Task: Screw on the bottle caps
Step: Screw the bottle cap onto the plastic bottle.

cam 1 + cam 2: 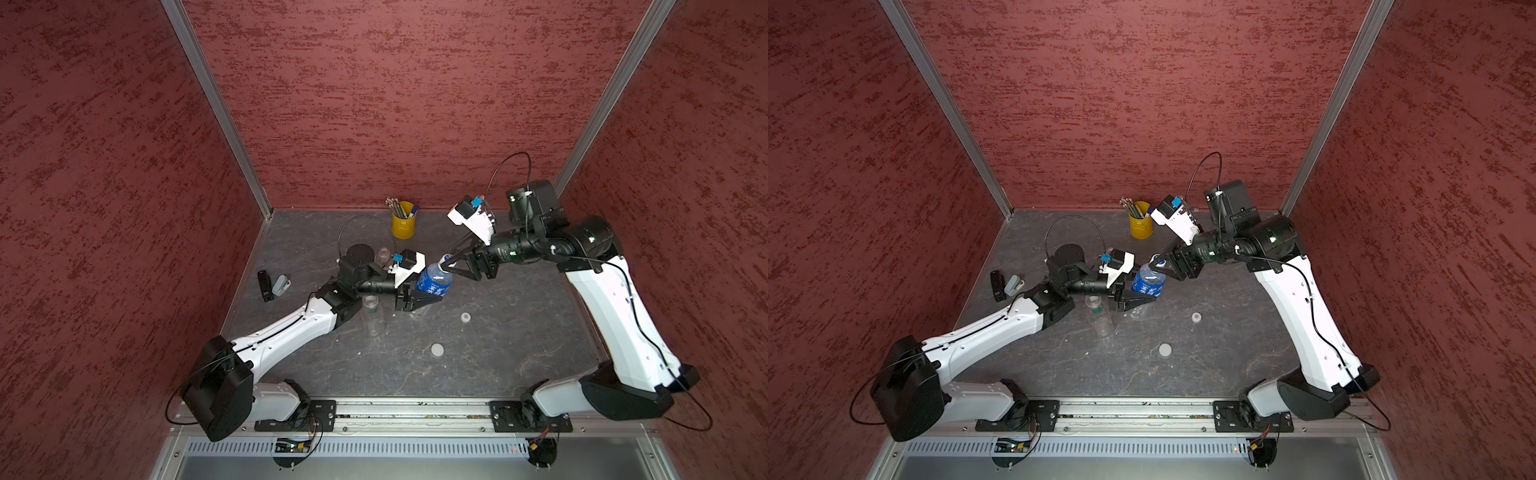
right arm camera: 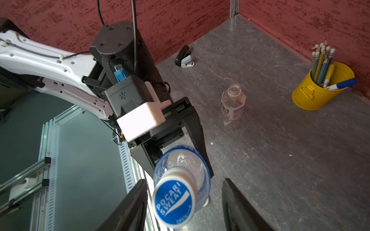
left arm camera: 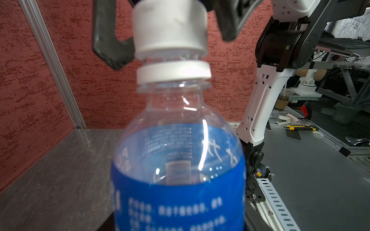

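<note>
Meanwhile the left hand (image 1: 428, 296) clamped the tilted blue-labelled bottle (image 1: 434, 283) above the table (image 1: 519, 332); the right hand (image 1: 449, 265) straddled the blue-and-white cap (image 2: 173, 202) on its neck, jaws apart, one finger clear of it.

Blue-labelled bottle (image 1: 434, 282) (cap (image 2: 174, 202) on), tilted

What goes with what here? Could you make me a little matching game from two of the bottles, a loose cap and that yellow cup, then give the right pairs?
Things:
1. blue-labelled bottle
2. white-labelled bottle
3. wide white cap
4. yellow cup

States:
A. lying loose on the table
B. full of pencils
C. held in the left gripper
D. standing with no cap on

Pairs: 1-C, 2-D, 3-A, 4-B
</note>
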`<action>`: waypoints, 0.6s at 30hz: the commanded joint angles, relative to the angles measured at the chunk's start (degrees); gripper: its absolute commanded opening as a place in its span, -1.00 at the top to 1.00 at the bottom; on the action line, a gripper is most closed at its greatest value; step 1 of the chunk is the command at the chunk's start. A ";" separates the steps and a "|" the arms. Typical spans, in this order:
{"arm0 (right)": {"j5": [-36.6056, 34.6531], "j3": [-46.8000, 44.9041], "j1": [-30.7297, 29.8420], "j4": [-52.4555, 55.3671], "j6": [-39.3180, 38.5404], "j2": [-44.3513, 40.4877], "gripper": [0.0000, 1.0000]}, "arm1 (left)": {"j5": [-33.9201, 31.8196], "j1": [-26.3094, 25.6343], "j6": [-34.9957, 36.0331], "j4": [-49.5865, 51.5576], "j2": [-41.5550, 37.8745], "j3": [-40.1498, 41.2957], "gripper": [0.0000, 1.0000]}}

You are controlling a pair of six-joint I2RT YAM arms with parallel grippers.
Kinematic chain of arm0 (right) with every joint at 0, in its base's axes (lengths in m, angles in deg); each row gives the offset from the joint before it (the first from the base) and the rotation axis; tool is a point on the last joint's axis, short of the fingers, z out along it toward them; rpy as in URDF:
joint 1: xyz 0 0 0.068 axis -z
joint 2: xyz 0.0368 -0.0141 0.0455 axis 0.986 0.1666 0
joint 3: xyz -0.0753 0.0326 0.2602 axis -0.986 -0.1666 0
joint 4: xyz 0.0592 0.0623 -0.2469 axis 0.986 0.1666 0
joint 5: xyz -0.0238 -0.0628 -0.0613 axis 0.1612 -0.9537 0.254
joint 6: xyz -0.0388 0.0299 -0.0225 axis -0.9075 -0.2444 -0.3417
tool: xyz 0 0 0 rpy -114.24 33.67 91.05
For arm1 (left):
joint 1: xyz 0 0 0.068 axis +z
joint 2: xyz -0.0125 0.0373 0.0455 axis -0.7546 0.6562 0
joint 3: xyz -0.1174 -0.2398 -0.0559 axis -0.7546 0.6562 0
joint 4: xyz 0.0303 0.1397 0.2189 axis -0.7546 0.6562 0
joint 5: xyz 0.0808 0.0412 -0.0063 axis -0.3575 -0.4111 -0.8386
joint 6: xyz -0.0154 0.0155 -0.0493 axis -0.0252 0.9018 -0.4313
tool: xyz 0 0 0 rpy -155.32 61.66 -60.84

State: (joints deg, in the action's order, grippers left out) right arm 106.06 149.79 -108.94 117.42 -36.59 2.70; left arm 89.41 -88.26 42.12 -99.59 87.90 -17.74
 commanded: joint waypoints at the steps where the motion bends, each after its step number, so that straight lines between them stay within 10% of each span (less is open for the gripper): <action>1: 1.30 -0.54 -0.29 -0.84 -0.86 0.19 -0.02 | 1.24 -0.24 0.63 0.62 0.21 -1.66 -0.14; 10: -0.26 -1.88 -0.29 -1.38 2.19 0.19 0.33 | -3.10 -1.44 3.66 2.20 0.01 -2.04 -0.13; 18: -9.37 -8.86 -0.43 -8.89 20.10 -3.00 0.49 | -23.82 -6.09 11.83 1.20 -2.28 -1.08 -0.13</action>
State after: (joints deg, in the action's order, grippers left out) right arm 101.54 143.32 -108.85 112.88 -26.80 0.63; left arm 74.83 -91.93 48.20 -94.44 87.88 -17.88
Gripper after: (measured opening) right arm 0.320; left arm 0.620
